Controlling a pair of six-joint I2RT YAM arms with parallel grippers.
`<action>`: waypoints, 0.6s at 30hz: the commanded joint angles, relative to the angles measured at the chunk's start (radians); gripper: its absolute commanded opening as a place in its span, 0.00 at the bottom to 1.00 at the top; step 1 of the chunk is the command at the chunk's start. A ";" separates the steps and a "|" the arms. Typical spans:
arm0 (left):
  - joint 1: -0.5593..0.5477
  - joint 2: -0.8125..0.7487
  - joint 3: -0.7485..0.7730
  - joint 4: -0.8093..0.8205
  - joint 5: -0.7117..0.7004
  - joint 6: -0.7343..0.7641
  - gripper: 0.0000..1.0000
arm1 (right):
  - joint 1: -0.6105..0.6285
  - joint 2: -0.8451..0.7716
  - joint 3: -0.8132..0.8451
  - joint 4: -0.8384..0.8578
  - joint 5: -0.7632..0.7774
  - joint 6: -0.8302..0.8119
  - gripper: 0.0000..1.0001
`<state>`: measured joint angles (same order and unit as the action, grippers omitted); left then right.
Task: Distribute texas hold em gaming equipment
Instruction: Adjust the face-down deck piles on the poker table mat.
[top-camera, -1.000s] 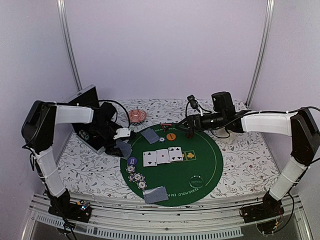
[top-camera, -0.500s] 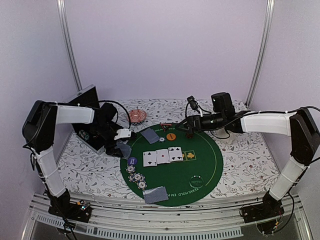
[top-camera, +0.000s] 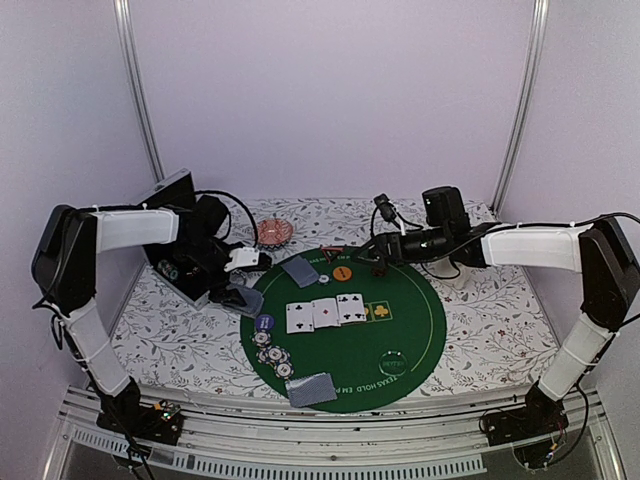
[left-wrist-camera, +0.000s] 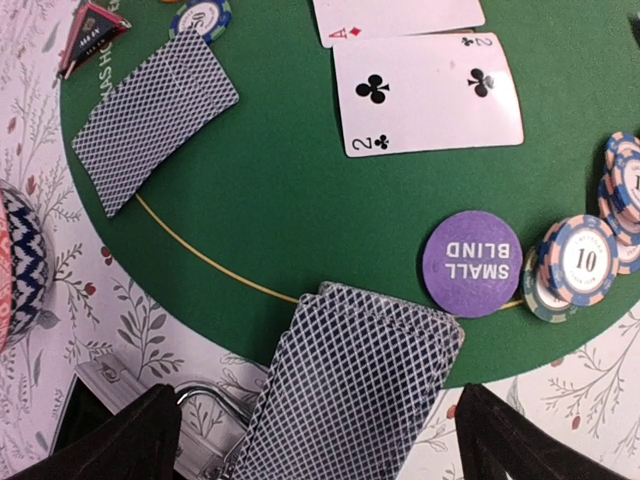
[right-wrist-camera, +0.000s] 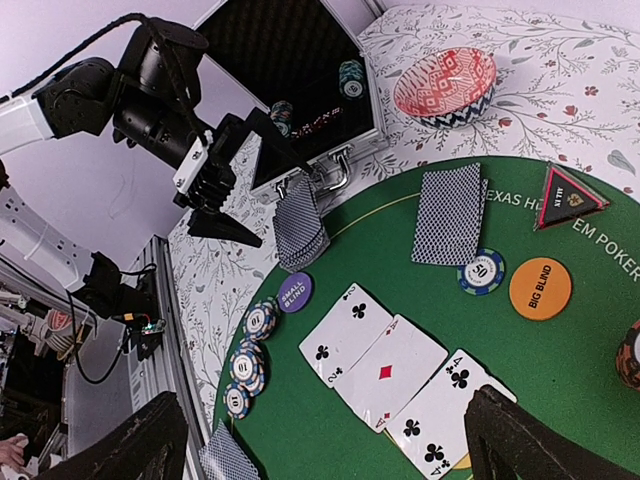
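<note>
one deck (left-wrist-camera: 350, 385) between left fingers (left-wrist-camera: 110, 445) (spread wide)

Over the last 1 second the left arm swings back toward its own side. Its elbow (top-camera: 58, 250) now sits further left and a little lower than before, and the white forearm (top-camera: 135, 227) has drawn left with it. The left gripper (top-camera: 240, 290) has risen slightly. The deck of cards (top-camera: 243, 300) between its spread fingers lies where it was. The black cable (top-camera: 235, 203) over the wrist now arches higher.
</note>
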<state>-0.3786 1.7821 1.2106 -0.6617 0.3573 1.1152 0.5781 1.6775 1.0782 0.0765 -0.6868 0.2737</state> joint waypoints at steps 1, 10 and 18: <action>0.000 0.009 -0.008 -0.002 -0.002 0.018 0.98 | 0.008 0.000 -0.022 0.016 -0.008 0.007 0.99; -0.004 0.029 -0.030 -0.001 -0.005 0.030 0.98 | 0.008 -0.006 -0.035 0.018 -0.006 0.010 0.99; -0.007 0.073 -0.013 0.029 -0.047 0.022 0.98 | 0.008 -0.011 -0.035 0.017 -0.011 0.012 0.99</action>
<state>-0.3790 1.8362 1.1938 -0.6537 0.3264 1.1328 0.5781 1.6775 1.0515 0.0765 -0.6872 0.2775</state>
